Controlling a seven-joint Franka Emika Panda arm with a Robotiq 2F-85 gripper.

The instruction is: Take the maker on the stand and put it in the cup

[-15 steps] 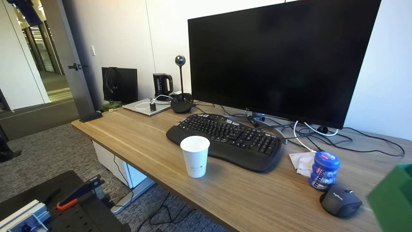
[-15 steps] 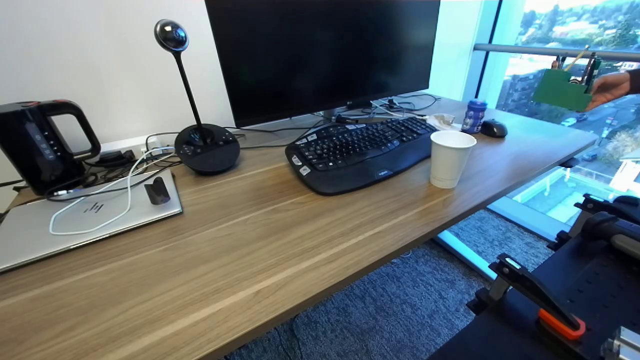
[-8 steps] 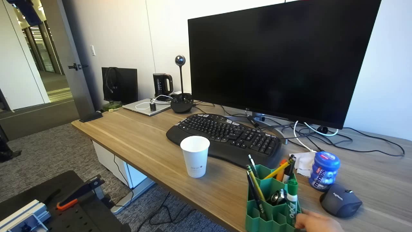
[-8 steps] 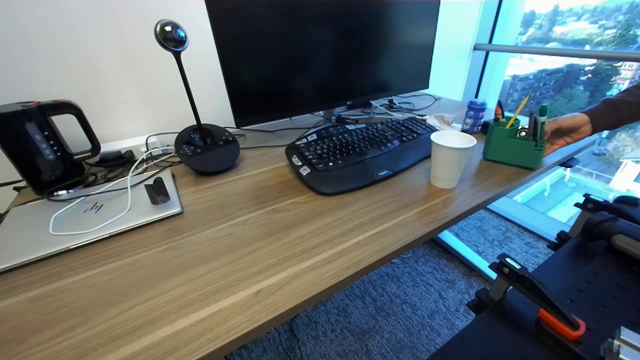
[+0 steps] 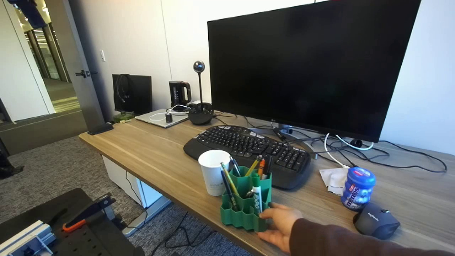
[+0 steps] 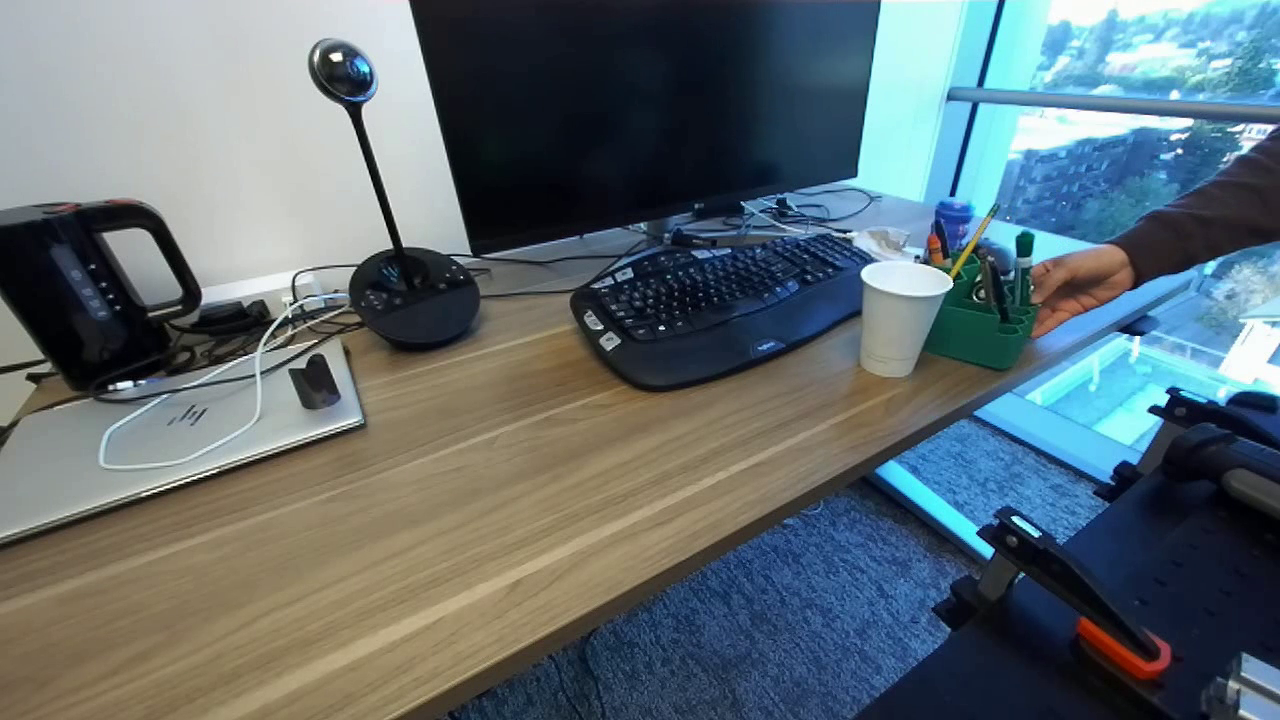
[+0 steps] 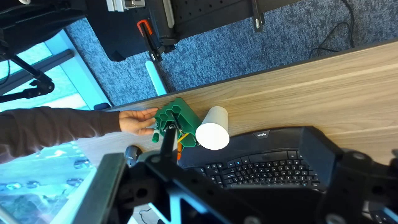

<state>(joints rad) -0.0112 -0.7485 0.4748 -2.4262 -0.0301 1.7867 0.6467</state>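
Fingers (image 7: 319, 154) apart, EXPO marker (image 5: 257, 195) in stand (image 5: 243, 219)

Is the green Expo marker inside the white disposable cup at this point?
No, the green Expo marker sits in a slot of the green pen holder, outside the white disposable cup.

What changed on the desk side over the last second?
A person's hand brought the green pen holder down out of the air and leftward in both exterior views, to beside the white cup; whether they touch isn't clear. The green marker stands in the holder. The hand hasn't let go. Keyboard, mouse and blue tub stayed put; the cup is about where it was.
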